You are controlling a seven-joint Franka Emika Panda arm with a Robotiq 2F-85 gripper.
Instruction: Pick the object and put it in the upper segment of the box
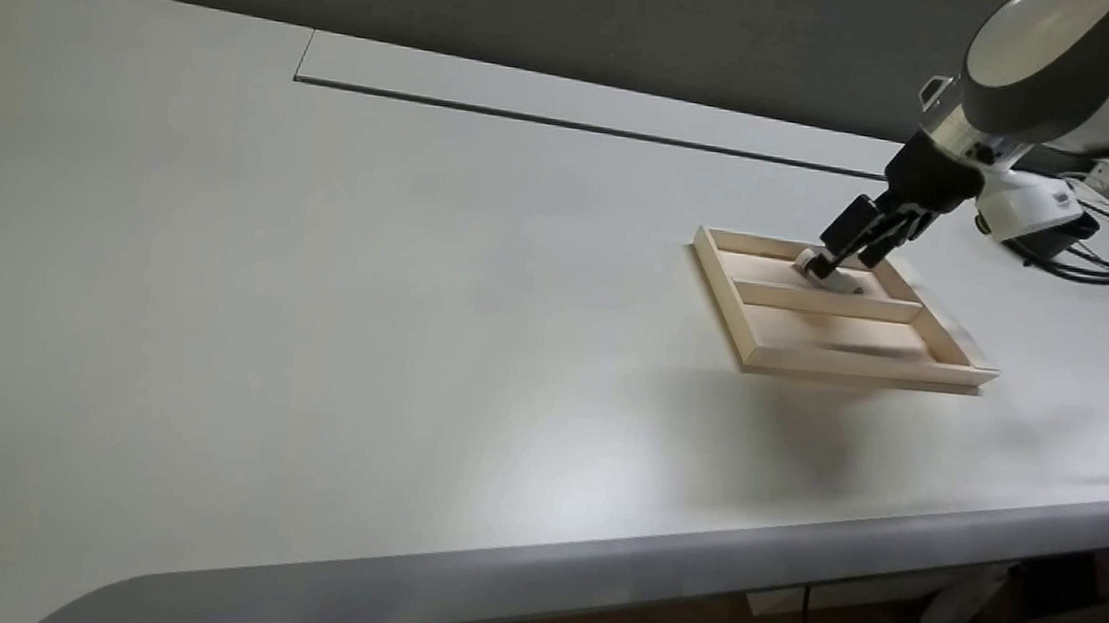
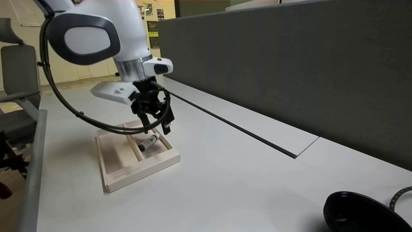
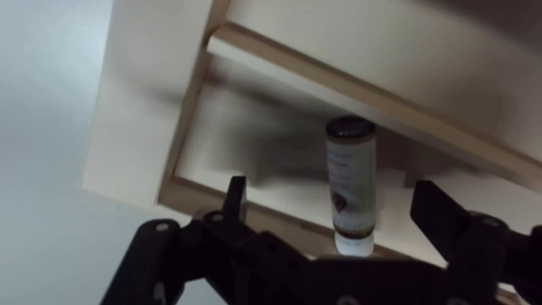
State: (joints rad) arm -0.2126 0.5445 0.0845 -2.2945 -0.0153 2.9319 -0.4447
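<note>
Black cable point(image 2: 78, 113) part-hides gripper point(image 2: 156, 130), ext view; bowl point(image 2: 363, 209) well apart fr box point(image 2: 141, 170).

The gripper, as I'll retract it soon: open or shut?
The gripper is open: in the wrist view, its fingers stand apart, with gaps either side of the bottle.

White-capped bottle point(image 3: 353, 186), aslant, in the upper compartment point(image 1: 759, 268) of the wooden box point(image 1: 861, 366)

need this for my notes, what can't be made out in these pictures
Bottle: the jaws hide part of it in an exterior view.
Label: print too blurred to read, wrist view.
Box: arm cable and jaws cover parts of its far end in an exterior view.
Black bowl-like item: cut off at the bottom right corner of an exterior view.
</note>
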